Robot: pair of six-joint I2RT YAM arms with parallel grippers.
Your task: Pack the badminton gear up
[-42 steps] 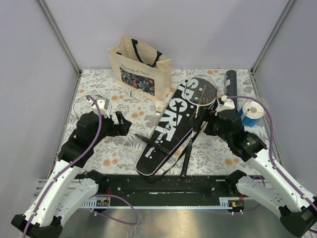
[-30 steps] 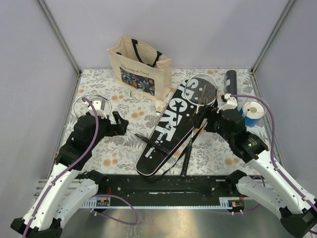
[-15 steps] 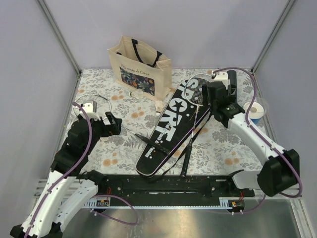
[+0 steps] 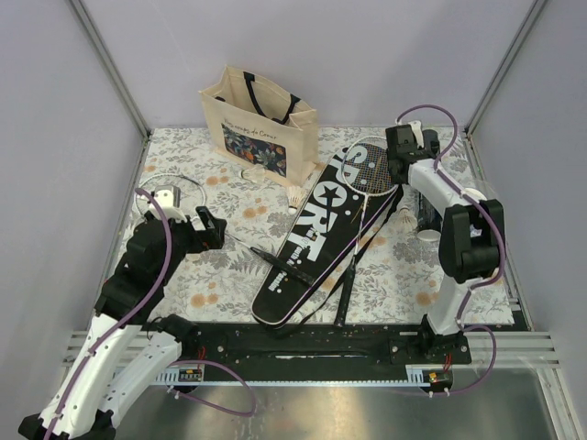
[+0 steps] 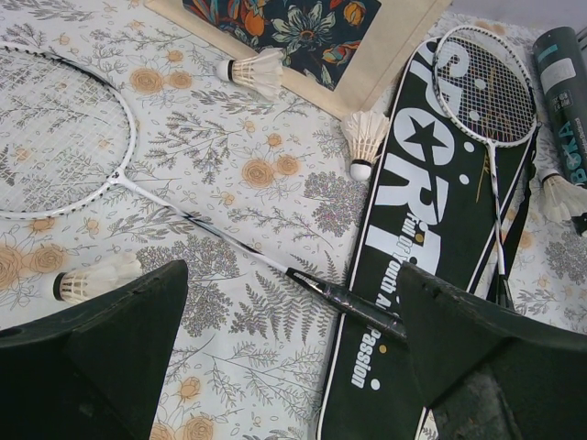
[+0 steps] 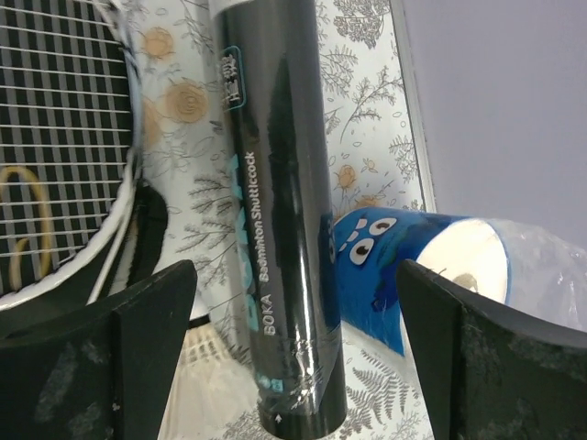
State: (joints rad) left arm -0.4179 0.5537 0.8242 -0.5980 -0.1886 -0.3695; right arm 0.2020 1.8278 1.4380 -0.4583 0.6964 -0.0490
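Between the wide-spread fingers of the right gripper [image 6: 293, 270] lies the tube [image 6: 280, 211], untouched, with a gap on either side. Its long axis runs nearly the way the fingers point. The capped near end sits between them, and the body reaches ahead and out of view, leaning a little toward the left finger. Just past the right finger, close beside the tube, is the roll [image 6: 404, 266].

The tube looks hard, glossy and hollow, so probably light and stiff, but round and slick enough to roll or slip. A hold across its width nearer mid-length should serve best, since a grip at the end would leave a long lever.

The left gripper [image 5: 292, 270] is also open and holds nothing. A racket [image 5: 197, 225] crosses slantwise just ahead of its fingertips. The head lies ahead past the left finger, and the black handle runs toward the right finger, onto the cover [image 5: 413, 229]. A shuttlecock [image 5: 92, 280] lies just ahead of the left finger. That thin shaft looks springy, so the handle seems the safer place to grip.
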